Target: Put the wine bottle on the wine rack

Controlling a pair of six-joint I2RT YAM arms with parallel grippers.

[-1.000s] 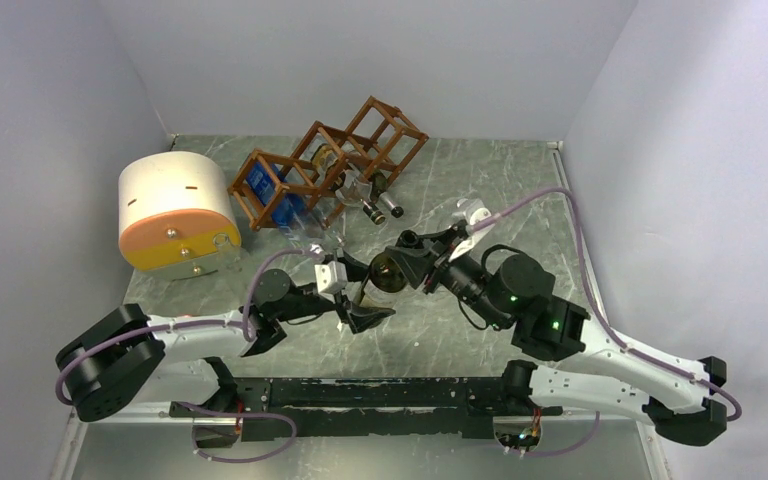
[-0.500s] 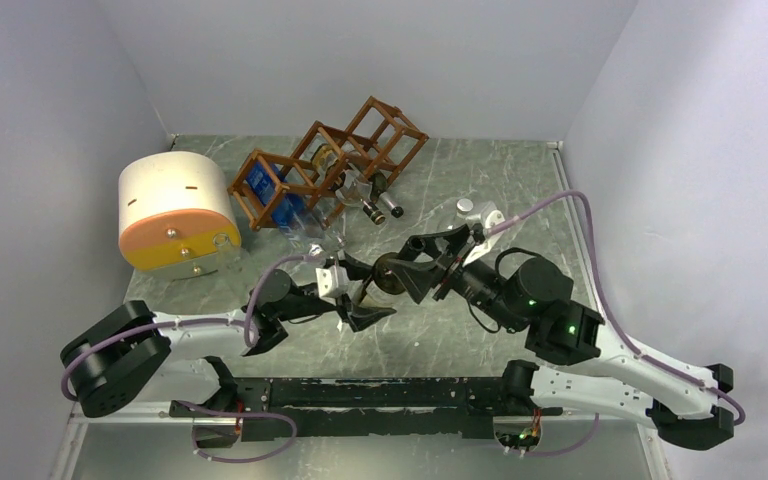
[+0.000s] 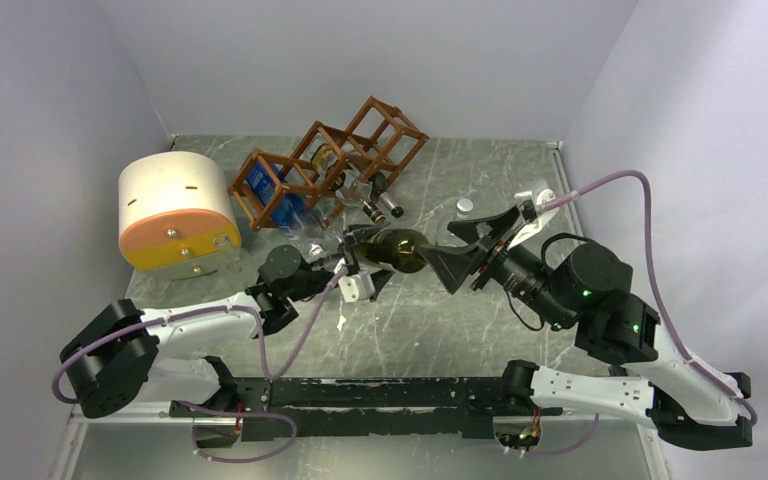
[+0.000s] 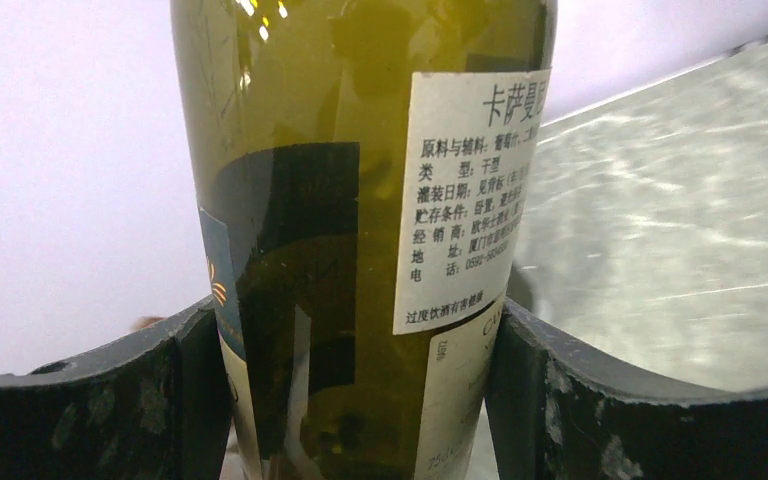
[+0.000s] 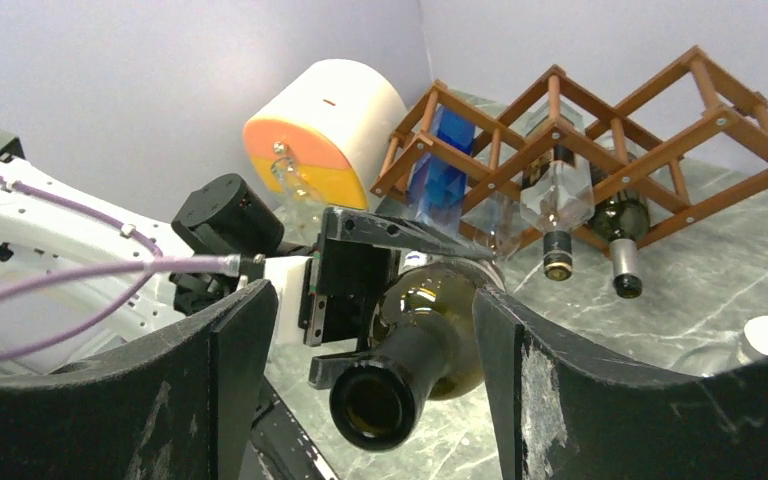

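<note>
The wine bottle (image 3: 400, 250), dark olive glass with a white back label (image 4: 465, 190), hangs lying flat above the table's middle. My left gripper (image 3: 356, 268) is shut on its body, and both pads press the glass in the left wrist view, around (image 4: 355, 325). The bottle's open mouth (image 5: 380, 400) points at my right gripper (image 5: 370, 320), which stands open with its fingers either side of the neck, not touching. The reddish-brown wine rack (image 3: 330, 170) stands at the back, just beyond the bottle (image 5: 430, 310).
The rack (image 5: 580, 130) holds a blue bottle (image 5: 443, 160), clear bottles and a dark bottle (image 5: 620, 235), necks toward me. A cream-and-orange cylinder (image 3: 175, 210) stands at the back left. A small clear capped object (image 3: 465, 207) sits right of the rack.
My right gripper has opened off the bottle's neck and drawn back to the right. The left gripper closed on the body and carried the bottle up toward the rack.
</note>
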